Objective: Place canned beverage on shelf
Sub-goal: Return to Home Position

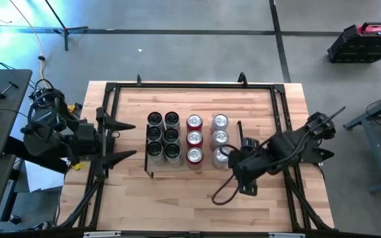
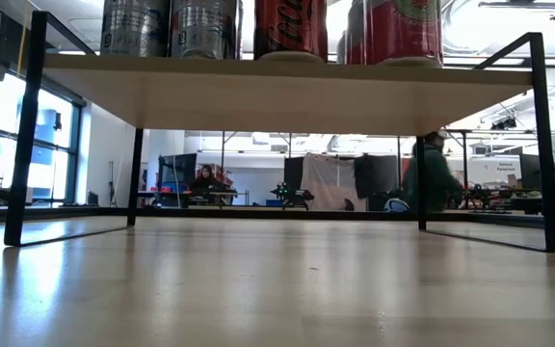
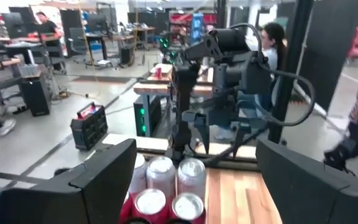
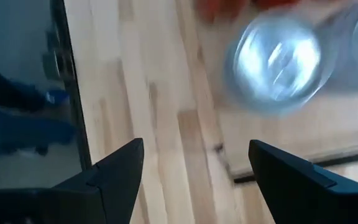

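The shelf (image 2: 287, 96) stands mid-tabletop (image 1: 177, 205), and the cans (image 1: 194, 139) sit upright on it in four short rows of three: two dark rows toward the left arm, then a red row, then a silver row nearest the right arm. The right arm reaches in low from the tabletop's right edge, slanting toward the shelf's right end frame. The right gripper (image 4: 194, 149) points down at the wood just beside that end. Its fingers are spread wide with nothing between them, and the lid of the nearest silver can (image 4: 278, 65) shows just beyond them. From above I cannot tell whether the gripper touches that can. A loop of cable (image 1: 225, 192) hangs off this arm onto the tabletop in front of the shelf. The left arm waits at the tabletop's left edge, held level. The left gripper (image 1: 132, 139) faces the shelf's left end with its fingers splayed wide and empty, a small gap short of the dark cans. Bare wood lies under the shelf, in front of it and behind it, out to the black rails (image 1: 190, 86) that border the tabletop. People (image 2: 432, 173) are in the room behind.
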